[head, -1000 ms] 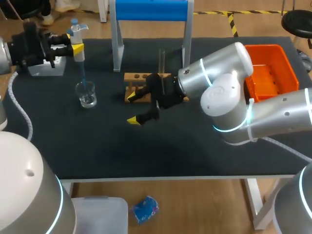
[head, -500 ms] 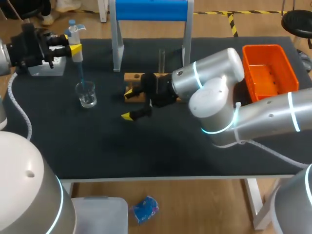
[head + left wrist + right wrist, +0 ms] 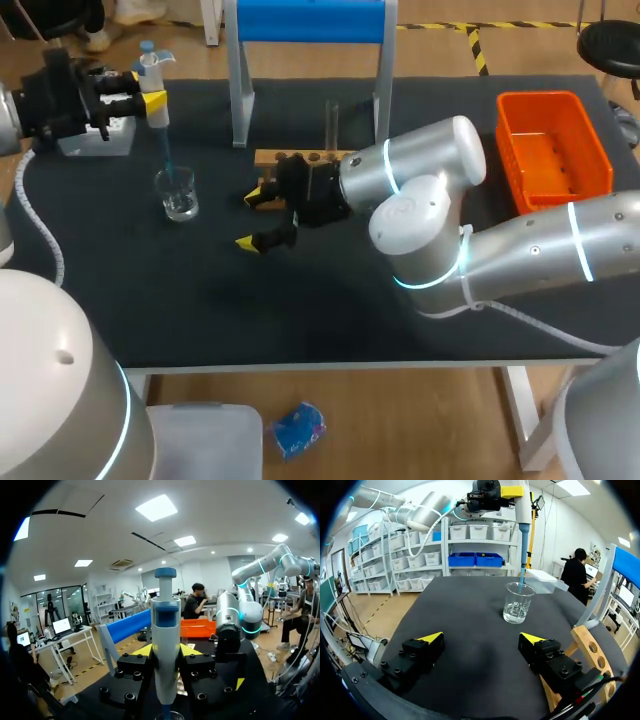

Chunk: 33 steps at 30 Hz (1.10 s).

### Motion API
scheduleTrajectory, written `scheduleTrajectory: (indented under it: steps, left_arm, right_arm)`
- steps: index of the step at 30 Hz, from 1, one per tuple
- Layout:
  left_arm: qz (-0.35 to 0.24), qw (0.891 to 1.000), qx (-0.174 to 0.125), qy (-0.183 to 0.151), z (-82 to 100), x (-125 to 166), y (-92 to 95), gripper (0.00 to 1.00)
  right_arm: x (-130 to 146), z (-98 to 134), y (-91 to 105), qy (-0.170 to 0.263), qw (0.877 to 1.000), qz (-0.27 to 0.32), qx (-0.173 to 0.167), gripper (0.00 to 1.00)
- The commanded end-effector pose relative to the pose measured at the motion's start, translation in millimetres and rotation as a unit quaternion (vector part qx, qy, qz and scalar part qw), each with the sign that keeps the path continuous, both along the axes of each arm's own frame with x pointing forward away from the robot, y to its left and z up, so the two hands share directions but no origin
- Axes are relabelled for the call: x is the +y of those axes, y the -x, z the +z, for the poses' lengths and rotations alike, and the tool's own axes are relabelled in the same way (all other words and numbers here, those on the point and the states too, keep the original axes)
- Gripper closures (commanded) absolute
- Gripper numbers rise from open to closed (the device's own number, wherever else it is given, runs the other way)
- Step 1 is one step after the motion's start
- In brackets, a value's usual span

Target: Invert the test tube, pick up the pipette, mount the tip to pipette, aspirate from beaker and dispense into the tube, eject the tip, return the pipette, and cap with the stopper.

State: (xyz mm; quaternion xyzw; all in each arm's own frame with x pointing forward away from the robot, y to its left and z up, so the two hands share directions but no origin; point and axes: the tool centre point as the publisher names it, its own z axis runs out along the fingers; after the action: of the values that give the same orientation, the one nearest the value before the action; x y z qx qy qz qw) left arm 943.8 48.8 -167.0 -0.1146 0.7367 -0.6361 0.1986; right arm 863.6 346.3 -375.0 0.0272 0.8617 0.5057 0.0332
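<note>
Left tool [image 3: 150,99] clamped on pipette [image 3: 153,72], far left; blue tip [image 3: 168,150] dipped into beaker [image 3: 180,197] on counter [image 3: 300,310]; right tool [image 3: 252,219] spread wide, holding nothing, mid-counter just beside wooden rack [image 3: 310,157]; test tube [image 3: 332,122] upright at rack.

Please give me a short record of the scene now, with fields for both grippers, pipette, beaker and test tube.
left gripper: shut on pipette
pipette: upright, tip reaching into beaker
beaker: clear, upright on table
right gripper: open, empty, beside wooden rack
test tube: upright in wooden rack
</note>
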Motion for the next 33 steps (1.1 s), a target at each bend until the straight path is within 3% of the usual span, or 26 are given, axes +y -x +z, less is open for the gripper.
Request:
scheduleTrajectory:
  steps: [1,8,33]
  left_arm:
    - [-0.001,1.000,-0.001,0.001,-0.4,1,0.1,1.00]
    - [-0.001,1.000,-0.001,0.001,-0.4,1,0.1,1.00]
    - [0.015,1.000,-0.008,0.010,-6.3,1,-1.3,1.00]
  right_arm:
    - [4,-4,1.7,0.006,1.000,-0.002,-0.002,0.00]
    - [13,-10,1.2,0.012,0.999,-0.028,-0.016,0.00]
    - [17,-16,-4.4,0.021,0.999,-0.036,-0.012,0.00]
